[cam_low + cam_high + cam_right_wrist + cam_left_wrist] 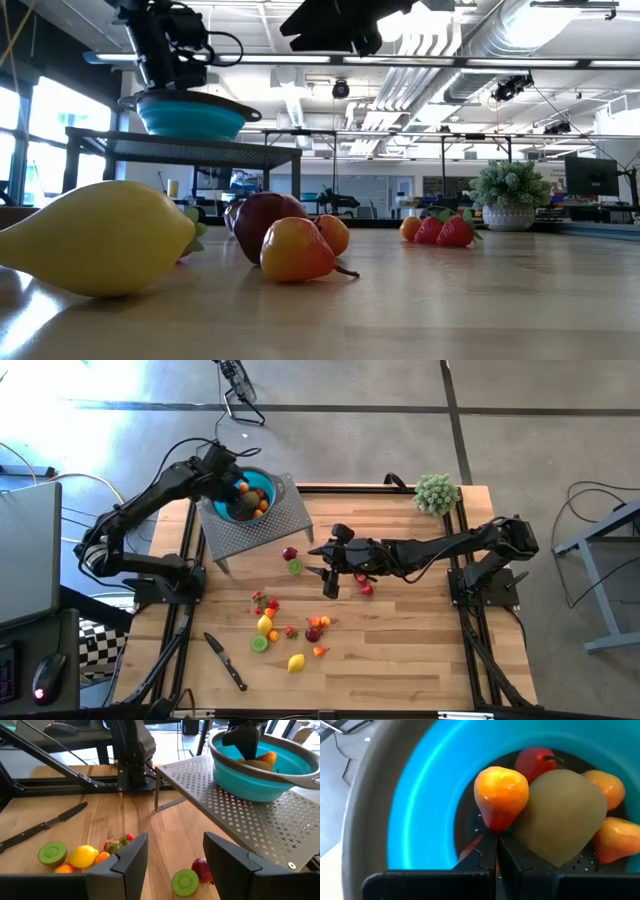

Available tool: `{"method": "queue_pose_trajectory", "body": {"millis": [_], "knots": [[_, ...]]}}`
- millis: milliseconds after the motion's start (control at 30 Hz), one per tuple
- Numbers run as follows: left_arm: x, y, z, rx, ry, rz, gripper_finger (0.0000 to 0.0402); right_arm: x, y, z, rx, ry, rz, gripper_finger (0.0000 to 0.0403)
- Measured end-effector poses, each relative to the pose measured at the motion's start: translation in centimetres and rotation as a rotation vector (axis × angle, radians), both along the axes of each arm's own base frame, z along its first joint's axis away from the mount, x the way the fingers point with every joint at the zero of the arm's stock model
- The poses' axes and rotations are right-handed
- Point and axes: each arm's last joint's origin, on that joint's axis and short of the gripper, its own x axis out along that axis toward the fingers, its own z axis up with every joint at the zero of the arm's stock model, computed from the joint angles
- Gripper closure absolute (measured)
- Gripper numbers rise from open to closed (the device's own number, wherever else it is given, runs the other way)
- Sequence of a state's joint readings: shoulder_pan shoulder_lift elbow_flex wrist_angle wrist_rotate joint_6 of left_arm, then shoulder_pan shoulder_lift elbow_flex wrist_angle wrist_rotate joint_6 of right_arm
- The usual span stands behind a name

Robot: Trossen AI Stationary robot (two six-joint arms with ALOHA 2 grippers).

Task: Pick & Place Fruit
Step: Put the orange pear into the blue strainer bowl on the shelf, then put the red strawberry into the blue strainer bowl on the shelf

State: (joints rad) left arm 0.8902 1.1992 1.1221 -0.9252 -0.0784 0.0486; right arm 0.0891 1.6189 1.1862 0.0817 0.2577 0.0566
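Fruit (290, 628) lies scattered on the worktop (400, 650) well short of my left pincer (496, 851), which is clenched inside the teal bowl (420, 795) on the stem of an orange-red pear (501, 795). My right pincer (172, 852) hangs released above a kiwi half (185, 882), presumably lining up.

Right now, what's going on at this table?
A two-armed robot is moving toy fruit into a teal bowl that sits on a perforated metal stand. The left pincer is down inside the bowl, shut, its tips holding an orange-red pear by the stem among fruit already there. The right pincer hangs open above mid-table, empty, near a kiwi half. Many fruits lie on the wood, beside a knife.
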Motion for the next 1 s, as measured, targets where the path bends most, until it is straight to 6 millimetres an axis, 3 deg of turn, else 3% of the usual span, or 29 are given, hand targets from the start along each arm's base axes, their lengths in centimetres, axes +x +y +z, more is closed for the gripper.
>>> {"method": "queue_pose_trajectory", "body": {"millis": [500, 600, 833, 1000], "knots": [[0.1, 0.1, 0.0, 0.008, -0.004, 0.003, 0.0338, 0.1, 0.0, -0.1, -0.007, -0.005, 0.001, 0.0220], [0.1, 0.1, 0.8, 0.023, -0.014, 0.002, 0.0334, 0.1, 0.0, -0.1, -0.008, -0.006, 0.002, 0.0220], [-0.4, -0.4, 5.0, 0.096, -0.072, -0.002, 0.0370, 0.1, 0.0, -0.1, -0.008, -0.006, 0.002, 0.0220], [-1.0, -1.8, 5.8, 0.092, -0.147, -0.124, 0.0397, 0.1, 0.0, -0.1, -0.010, -0.005, 0.002, 0.0220]]}}
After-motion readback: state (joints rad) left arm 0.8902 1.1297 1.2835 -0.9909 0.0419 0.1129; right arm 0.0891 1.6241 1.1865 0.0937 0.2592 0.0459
